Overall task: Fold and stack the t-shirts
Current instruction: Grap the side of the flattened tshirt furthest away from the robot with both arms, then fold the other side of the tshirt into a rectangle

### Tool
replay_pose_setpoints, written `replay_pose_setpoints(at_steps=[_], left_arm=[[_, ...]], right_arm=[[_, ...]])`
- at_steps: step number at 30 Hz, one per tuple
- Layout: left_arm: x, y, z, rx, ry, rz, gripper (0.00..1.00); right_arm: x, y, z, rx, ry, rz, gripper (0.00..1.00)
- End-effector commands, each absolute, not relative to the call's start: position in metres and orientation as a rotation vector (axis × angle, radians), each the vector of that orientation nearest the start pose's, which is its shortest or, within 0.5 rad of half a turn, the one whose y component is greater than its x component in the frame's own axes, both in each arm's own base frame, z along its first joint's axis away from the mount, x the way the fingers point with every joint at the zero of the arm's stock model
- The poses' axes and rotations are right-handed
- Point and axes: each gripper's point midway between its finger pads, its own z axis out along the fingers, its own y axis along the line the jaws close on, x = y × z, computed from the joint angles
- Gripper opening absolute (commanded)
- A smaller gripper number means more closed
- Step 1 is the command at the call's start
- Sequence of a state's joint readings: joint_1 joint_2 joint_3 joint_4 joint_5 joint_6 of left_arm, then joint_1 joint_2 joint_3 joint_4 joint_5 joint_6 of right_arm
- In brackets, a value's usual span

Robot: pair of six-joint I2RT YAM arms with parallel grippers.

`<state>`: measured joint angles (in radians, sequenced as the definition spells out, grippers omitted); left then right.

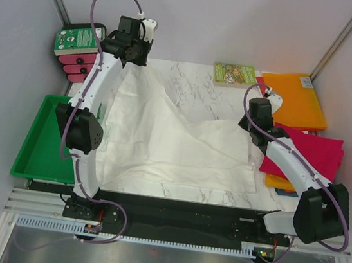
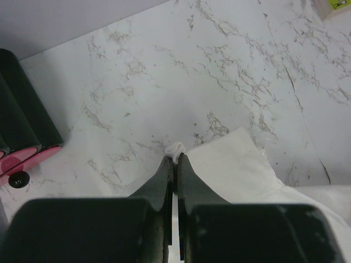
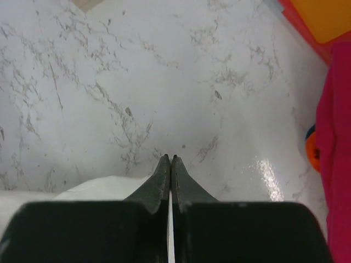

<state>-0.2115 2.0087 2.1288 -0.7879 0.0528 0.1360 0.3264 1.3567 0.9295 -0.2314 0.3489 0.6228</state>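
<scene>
The left gripper (image 2: 176, 159) is clenched on a small tuft of the white shirt (image 1: 174, 144) at the shirt's far left corner. The right gripper (image 3: 170, 160) has its jaws pressed together at the far right corner, with the cloth's edge passing under them, but I cannot tell whether any cloth is caught. The white shirt lies spread and creased across the middle of the marble table (image 1: 195, 82) between the two arms, while a folded magenta shirt (image 1: 313, 153) lies to its right, an orange object (image 1: 297, 99) lies flat in the far right corner, and a green book (image 1: 234, 73) lies just beside that.
</scene>
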Motion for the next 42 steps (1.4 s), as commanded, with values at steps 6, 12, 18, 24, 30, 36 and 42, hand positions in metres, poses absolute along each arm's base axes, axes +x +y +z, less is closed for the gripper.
replay_pose_setpoints(at_steps=[6, 12, 18, 24, 30, 36, 42], left_arm=[[0.554, -0.107, 0.242, 0.454, 2.188, -0.029, 0.02], [0.588, -0.109, 0.228, 0.461, 2.168, -0.010, 0.02], [0.606, -0.107, 0.220, 0.473, 2.147, 0.026, 0.02], [0.612, -0.099, 0.203, 0.453, 2.173, 0.030, 0.02], [0.625, -0.083, 0.209, 0.410, 2.134, 0.095, 0.02], [0.626, -0.086, 0.219, 0.409, 2.107, 0.083, 0.02], [0.625, -0.094, 0.220, 0.451, 2.096, 0.088, 0.02]], right_arm=[[0.428, 0.077, 0.168, 0.537, 2.086, 0.060, 0.00], [0.470, 0.071, 0.168, 0.576, 2.070, 0.022, 0.00], [0.521, 0.066, 0.180, 0.583, 2.045, 0.004, 0.00], [0.550, 0.066, 0.179, 0.573, 2.047, -0.019, 0.00], [0.557, 0.056, 0.171, 0.589, 2.048, -0.051, 0.00], [0.544, 0.044, 0.164, 0.614, 2.049, -0.081, 0.00], [0.520, 0.035, 0.161, 0.665, 2.027, -0.077, 0.00]])
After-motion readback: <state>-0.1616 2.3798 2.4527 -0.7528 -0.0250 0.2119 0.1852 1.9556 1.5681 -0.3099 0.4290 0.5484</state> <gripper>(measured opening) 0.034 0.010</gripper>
